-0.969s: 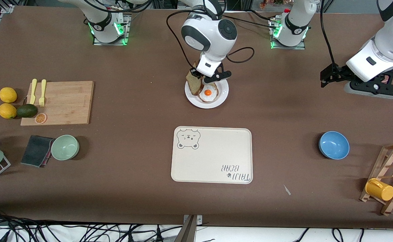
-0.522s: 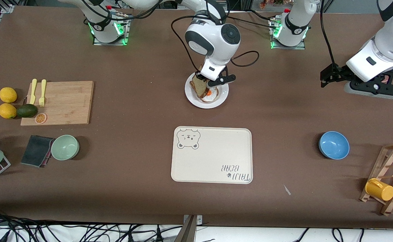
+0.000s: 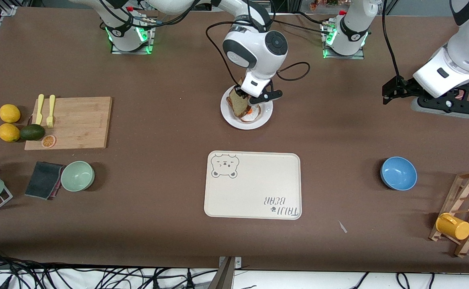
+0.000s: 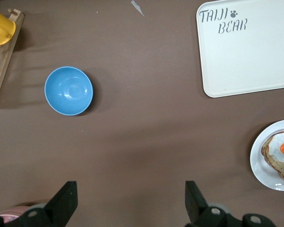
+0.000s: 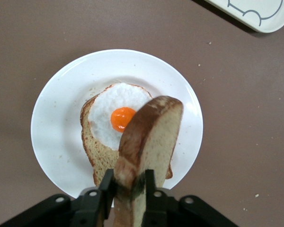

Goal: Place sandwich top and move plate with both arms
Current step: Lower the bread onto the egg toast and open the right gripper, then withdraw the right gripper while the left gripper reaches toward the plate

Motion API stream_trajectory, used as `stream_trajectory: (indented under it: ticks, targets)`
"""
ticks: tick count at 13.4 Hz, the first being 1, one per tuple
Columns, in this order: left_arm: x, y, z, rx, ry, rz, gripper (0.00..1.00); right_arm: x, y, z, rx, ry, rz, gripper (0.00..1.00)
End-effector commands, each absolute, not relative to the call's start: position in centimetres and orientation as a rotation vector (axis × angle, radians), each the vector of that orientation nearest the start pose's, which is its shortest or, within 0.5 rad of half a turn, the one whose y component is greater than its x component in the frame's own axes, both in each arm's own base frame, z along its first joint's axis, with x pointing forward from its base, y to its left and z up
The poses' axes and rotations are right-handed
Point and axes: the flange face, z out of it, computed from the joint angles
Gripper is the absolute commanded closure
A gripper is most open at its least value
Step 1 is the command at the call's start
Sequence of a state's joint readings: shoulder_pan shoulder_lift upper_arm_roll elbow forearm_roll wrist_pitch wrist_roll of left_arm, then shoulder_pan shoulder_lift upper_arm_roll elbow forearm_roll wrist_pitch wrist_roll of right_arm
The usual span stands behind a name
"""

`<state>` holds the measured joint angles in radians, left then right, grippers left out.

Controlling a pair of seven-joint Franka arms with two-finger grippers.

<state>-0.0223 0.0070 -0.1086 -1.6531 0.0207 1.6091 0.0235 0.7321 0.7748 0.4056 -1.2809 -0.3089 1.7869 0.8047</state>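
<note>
Right gripper [image 5: 129, 187] opening to release sandwich top [image 5: 146, 142], slice on edge, tilted, over the egg slice [image 5: 114, 130] on the plate [image 3: 228, 115]. Plate sits farther from the front camera than the bear tray [image 3: 253, 185]. Left gripper [image 4: 129, 201] waits, fingers spread wide, over bare table near the blue bowl [image 4: 68, 90].

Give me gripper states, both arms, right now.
Right gripper: opening to release the sandwich top, over the plate.
Left gripper: open, holding nothing, waiting over bare table at the left arm's end.
</note>
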Motion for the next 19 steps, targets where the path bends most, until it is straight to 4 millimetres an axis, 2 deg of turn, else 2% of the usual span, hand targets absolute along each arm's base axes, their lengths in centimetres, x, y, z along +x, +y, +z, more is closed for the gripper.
stream_trajectory:
  ticks: [1,3,4,7,9,11,12,14,16,19]
  targets:
    - [55.2,-7.1,59.2,-3.137,0.253,0.085,0.00,38.7,61.0,30.6,-3.247,-0.548,0.186,0.02]
    - [55.3,-7.1,59.1,-3.137,0.253,0.087,0.00,39.2,60.7,31.9,-3.231,-0.520,0.186,0.01]
    - [55.2,-7.1,59.2,-3.137,0.253,0.085,0.00,40.3,59.9,32.6,-3.223,-0.483,0.193,0.01]
    - [55.3,-7.1,59.1,-3.137,0.253,0.090,0.00,42.7,55.5,36.0,-3.225,-0.397,0.167,0.01]
    - [55.2,-7.4,59.1,-3.136,0.277,0.087,0.00,45.8,51.3,38.9,-3.203,-0.249,0.170,0.01]
    - [55.0,-8.5,58.8,-3.140,0.303,0.115,0.00,49.1,45.9,42.5,-3.200,-0.127,0.099,0.01]
    - [55.0,-8.8,57.9,-3.160,0.312,0.178,0.00,50.0,44.0,44.0,-3.189,-0.071,0.052,0.00]
    - [55.2,-9.6,54.6,-3.232,0.341,0.383,0.00,51.1,39.4,46.4,-3.191,0.033,-0.023,0.00]
    - [55.5,-10.1,53.0,-3.289,0.392,0.477,0.00,51.9,34.6,48.7,-3.205,0.110,-0.077,0.00]
    - [55.7,-11.6,48.4,-3.409,0.478,0.736,0.00,52.7,27.5,51.9,-3.229,0.019,-0.143,0.00]
